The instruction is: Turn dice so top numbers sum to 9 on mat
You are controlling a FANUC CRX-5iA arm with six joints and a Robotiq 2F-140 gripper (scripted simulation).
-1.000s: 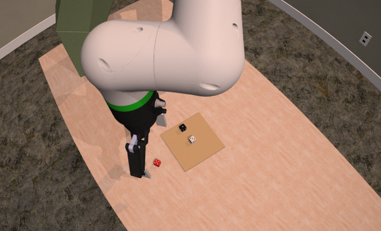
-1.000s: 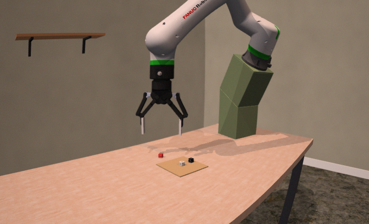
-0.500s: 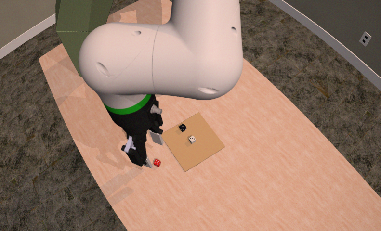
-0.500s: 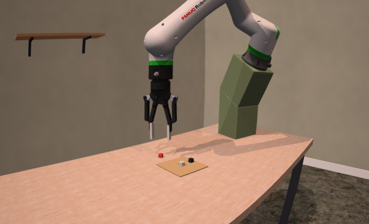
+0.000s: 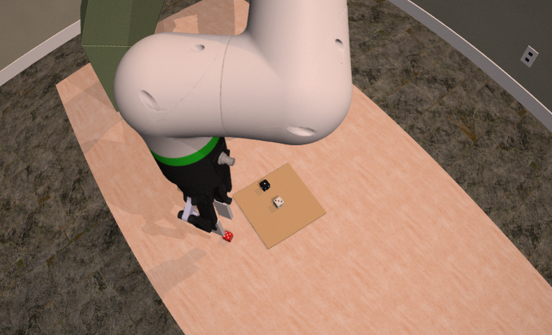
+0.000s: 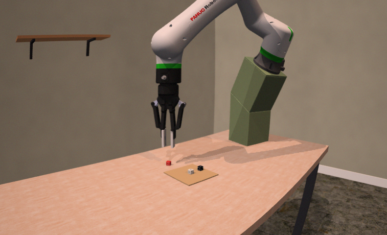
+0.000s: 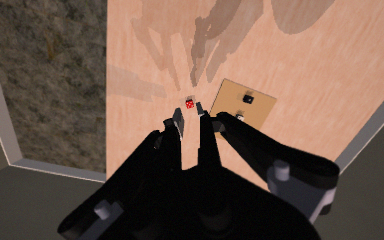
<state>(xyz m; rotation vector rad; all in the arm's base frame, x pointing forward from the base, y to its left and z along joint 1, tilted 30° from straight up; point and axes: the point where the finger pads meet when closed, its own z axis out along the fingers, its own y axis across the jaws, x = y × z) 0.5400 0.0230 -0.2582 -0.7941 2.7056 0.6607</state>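
The tool [image 5: 223,220] [image 6: 168,146] [image 7: 189,112] hangs above the worktop [image 5: 374,199] [image 6: 107,186] [image 7: 144,30], its fingers a narrow gap apart with nothing between them. Below them, the red die [image 5: 227,236] [image 6: 168,163] [image 7: 189,104] lies on the worktop, off the mat [image 5: 295,220] [image 6: 189,179] [image 7: 265,102] but near it. The black die [image 5: 264,185] [image 6: 200,168] [image 7: 248,99] and the white die [image 5: 278,202] [image 6: 190,171] [image 7: 240,117] sit on the mat, near each other and apart. The red die shows five on top.

Plain room (unclear which), with wall shelf [image 6: 63,37].
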